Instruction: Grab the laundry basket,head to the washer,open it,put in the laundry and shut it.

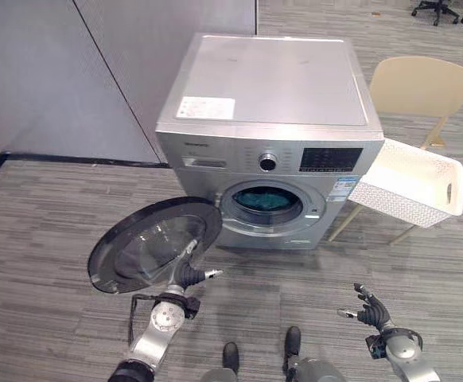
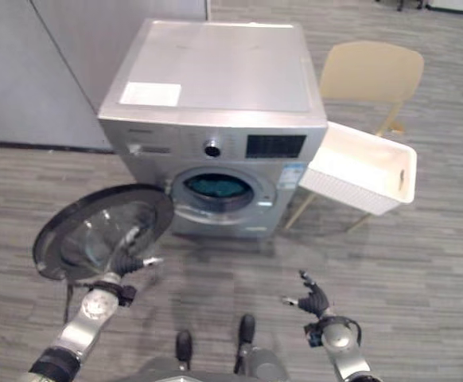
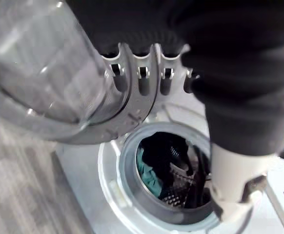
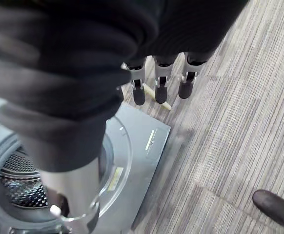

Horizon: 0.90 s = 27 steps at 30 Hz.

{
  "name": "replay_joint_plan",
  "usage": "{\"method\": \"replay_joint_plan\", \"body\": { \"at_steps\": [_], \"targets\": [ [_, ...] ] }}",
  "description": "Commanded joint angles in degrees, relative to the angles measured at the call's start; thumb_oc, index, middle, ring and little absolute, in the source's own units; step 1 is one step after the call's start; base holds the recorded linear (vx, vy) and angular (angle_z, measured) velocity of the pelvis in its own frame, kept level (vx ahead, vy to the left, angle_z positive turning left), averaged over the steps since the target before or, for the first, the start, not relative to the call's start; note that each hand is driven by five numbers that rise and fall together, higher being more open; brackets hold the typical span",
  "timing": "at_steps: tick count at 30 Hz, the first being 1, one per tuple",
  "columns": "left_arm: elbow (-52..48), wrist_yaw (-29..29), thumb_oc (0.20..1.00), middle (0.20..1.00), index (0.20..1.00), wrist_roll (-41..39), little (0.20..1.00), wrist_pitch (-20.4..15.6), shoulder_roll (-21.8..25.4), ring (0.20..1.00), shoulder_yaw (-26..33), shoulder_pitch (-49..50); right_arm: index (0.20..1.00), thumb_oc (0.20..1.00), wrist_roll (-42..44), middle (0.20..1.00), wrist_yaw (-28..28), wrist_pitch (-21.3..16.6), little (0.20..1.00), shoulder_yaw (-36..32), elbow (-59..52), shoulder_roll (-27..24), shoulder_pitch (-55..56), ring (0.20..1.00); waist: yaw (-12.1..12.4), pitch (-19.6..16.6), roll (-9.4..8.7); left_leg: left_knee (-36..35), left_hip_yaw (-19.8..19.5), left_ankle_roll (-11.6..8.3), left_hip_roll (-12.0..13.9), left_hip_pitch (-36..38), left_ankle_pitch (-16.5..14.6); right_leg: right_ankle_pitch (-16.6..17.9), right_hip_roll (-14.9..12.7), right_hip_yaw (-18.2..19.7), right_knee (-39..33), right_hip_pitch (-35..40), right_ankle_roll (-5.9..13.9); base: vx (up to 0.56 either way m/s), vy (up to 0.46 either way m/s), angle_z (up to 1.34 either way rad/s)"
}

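Note:
The silver washer (image 1: 271,79) stands ahead with its round glass door (image 1: 136,247) swung wide open to the left. Teal and dark laundry (image 1: 267,200) lies inside the drum (image 3: 181,195). My left hand (image 1: 190,276) is at the door's lower right rim, its straight fingers (image 3: 144,80) moving over the door and the thumb sticking out to the right. My right hand (image 1: 372,312) hovers low at the right over the floor, open and holding nothing. The white laundry basket (image 1: 410,179) sits tilted on a beige chair (image 1: 418,87) right of the washer, with nothing showing inside it.
A grey partition wall (image 1: 96,72) runs behind and left of the washer. An office chair base (image 1: 438,9) shows at the far back right. Striped grey carpet (image 1: 295,278) lies between me and the washer front.

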Motion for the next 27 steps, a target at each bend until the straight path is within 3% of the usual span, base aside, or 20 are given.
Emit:
{"method": "replay_joint_plan", "body": {
  "at_steps": [1,6,8,13,20,27],
  "targets": [
    [-1.1,4.6,1.0,1.0,1.0,6.1,1.0,-2.8,4.3,1.0,3.4,-3.2,1.0,1.0,-1.2,1.0,0.7,-1.6,1.0,0.1,-2.8,0.3,0.4,1.0,0.0,-4.4,-2.48,6.1,0.2,-0.75,-1.1,-4.1,-4.1,-8.1,-2.5,2.5,4.3,3.5,5.16,0.05,0.131,-0.14],
    [2.1,10.1,1.0,1.0,1.0,7.0,1.0,-1.7,8.0,1.0,6.2,-10.3,1.0,1.0,-1.5,1.0,1.8,-1.6,1.0,1.4,-4.3,0.0,1.0,1.0,-0.6,-4.5,-2.76,5.9,1.1,-0.29,-1.6,-3.9,-4.4,-7.6,-3.1,3.3,5.1,2.8,5.91,0.03,0.089,-0.11],
    [6.4,13.1,1.0,1.0,1.0,7.3,1.0,0.6,11.3,1.0,7.6,-16.1,1.0,1.0,-1.9,1.0,2.3,-1.4,1.0,2.4,-5.2,-1.0,1.2,1.0,-1.3,-4.1,-2.81,6.0,1.6,-0.1,-1.8,-4.4,-4.5,-7.0,-3.4,4.0,5.4,1.8,6.33,0.0,0.078,-0.16],
    [20.7,12.8,1.0,1.0,1.0,4.9,1.0,3.9,16.9,1.0,6.8,-25.2,1.0,1.0,-2.3,1.0,3.3,-0.6,1.0,3.9,-6.6,-3.1,0.1,1.0,-2.4,-2.0,-2.99,6.6,2.8,0.23,-1.8,-7.2,-4.1,-5.1,-3.7,5.5,5.9,-2.0,7.22,-0.05,0.058,-0.12],
    [37.0,8.3,1.0,1.0,1.0,-2.4,1.0,4.1,18.7,1.0,6.3,-29.5,1.0,1.0,-1.5,1.0,4.0,-0.3,1.0,6.0,-6.8,-4.4,-2.6,1.0,-3.1,1.0,-4.03,7.9,4.0,0.51,-1.2,-11.7,-3.1,-3.0,-3.4,6.7,6.2,-6.6,7.54,-0.07,0.029,-0.19],
    [35.3,6.5,1.0,1.0,1.0,-1.7,1.0,3.7,15.5,1.0,6.9,-23.4,1.0,1.0,-1.3,1.0,3.3,-0.9,1.0,5.6,-6.7,-4.0,-3.5,1.0,-2.3,2.8,-4.27,8.8,3.9,0.7,-1.4,-13.5,-2.9,-2.7,-3.6,6.6,6.9,-8.1,7.29,-0.01,0.003,0.01]
  ]
}}
